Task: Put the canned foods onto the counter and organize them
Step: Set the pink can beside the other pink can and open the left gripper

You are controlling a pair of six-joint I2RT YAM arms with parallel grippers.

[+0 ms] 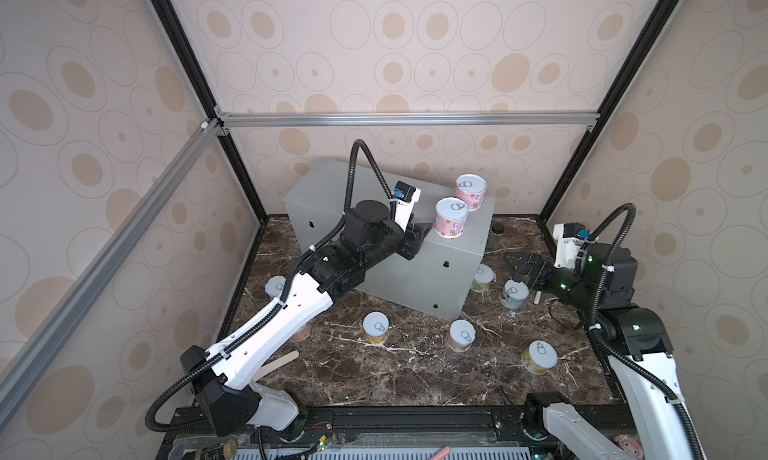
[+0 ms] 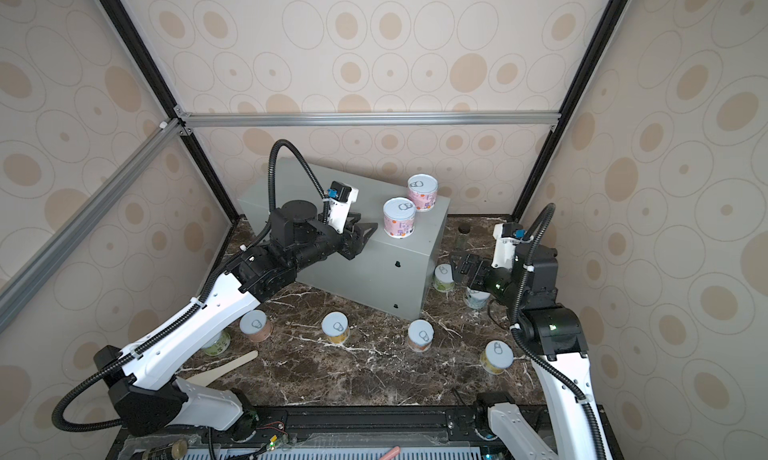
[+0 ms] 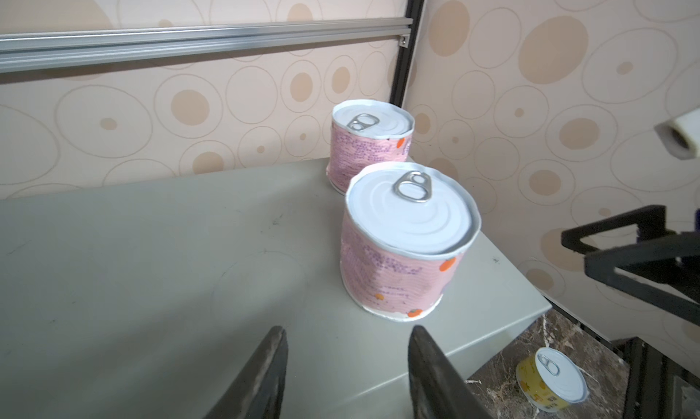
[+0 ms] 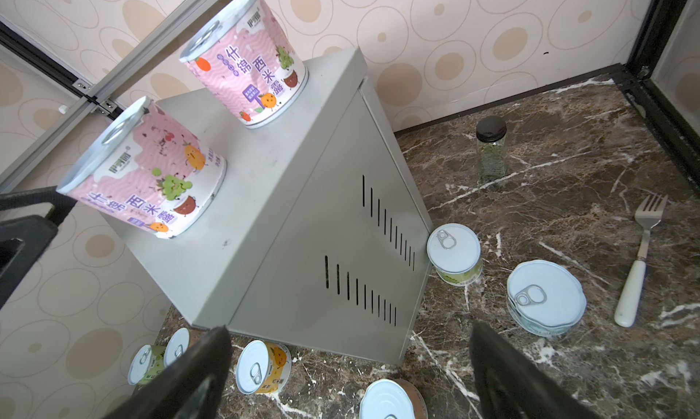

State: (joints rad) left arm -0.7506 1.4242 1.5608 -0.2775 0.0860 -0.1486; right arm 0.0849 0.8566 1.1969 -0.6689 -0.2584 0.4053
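A: Where do the canned foods stand?

B: 2 are up on the counter (image 1: pixel 320 187): the near pink can (image 1: pixel 451 217) and the far pink can (image 1: pixel 470 192). Both are upright, lids up, close together at its right end. The right wrist view shows a gap between them. I judge they were set in a row at that end so the rest of the top is free for more.

A: And the others?

B: I count 8 down on the marble surface (image 1: pixel 415 374), all upright. Among them are the teal can (image 1: pixel 515 293) and the green can (image 1: pixel 483 277), just beside the counter's end. So most of the task is left.

A: The left gripper?

B: The left gripper (image 3: pixel 347 332) is over the counter top just beside the near pink can, not touching it. Its fingers (image 3: pixel 265 371) are drawn partway in with a gap, and nothing sits between them. The can stands on its own.

A: The right gripper?

B: The right gripper (image 4: pixel 350 328) hangs high near the teal and green cans, jaws spread wide, empty. That reads to me as lined up for a pick. The fork (image 4: pixel 640 261) and the glass jar (image 4: pixel 491 148) nearby are not cans, so it should steer clear of them.
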